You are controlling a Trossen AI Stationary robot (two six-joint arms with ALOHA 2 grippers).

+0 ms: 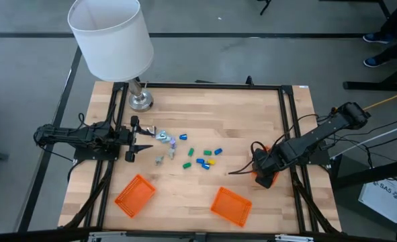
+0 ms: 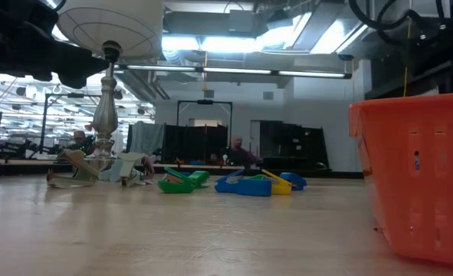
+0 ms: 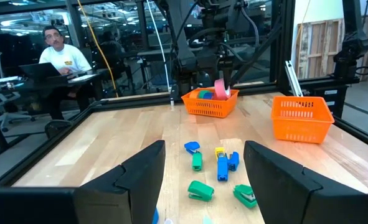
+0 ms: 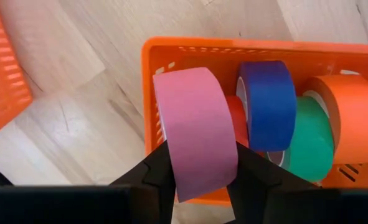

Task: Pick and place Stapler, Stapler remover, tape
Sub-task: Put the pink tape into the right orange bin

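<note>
My right gripper hangs over the orange basket at the table's right edge and is shut on a pink tape roll. Blue, orange, green and red rolls stand on edge inside that basket. My left gripper is open, raised over the table's left part and pointing right. Small blue, green and yellow staplers lie mid-table in front of it. Pale staple removers lie close to its fingers. My right gripper pinches the pink tape roll between its two fingers, one on each flat side. The fingers come from above and point down. The roll stands on edge at the basket's corner, its top above the rim. I cannot tell whether it rests on the basket's floor.
A table lamp with a white shade stands at the far left corner. Two more orange baskets sit near the front edge, one left and one right. Bare wood lies between the staplers and the right basket. A person sits beyond the table.
</note>
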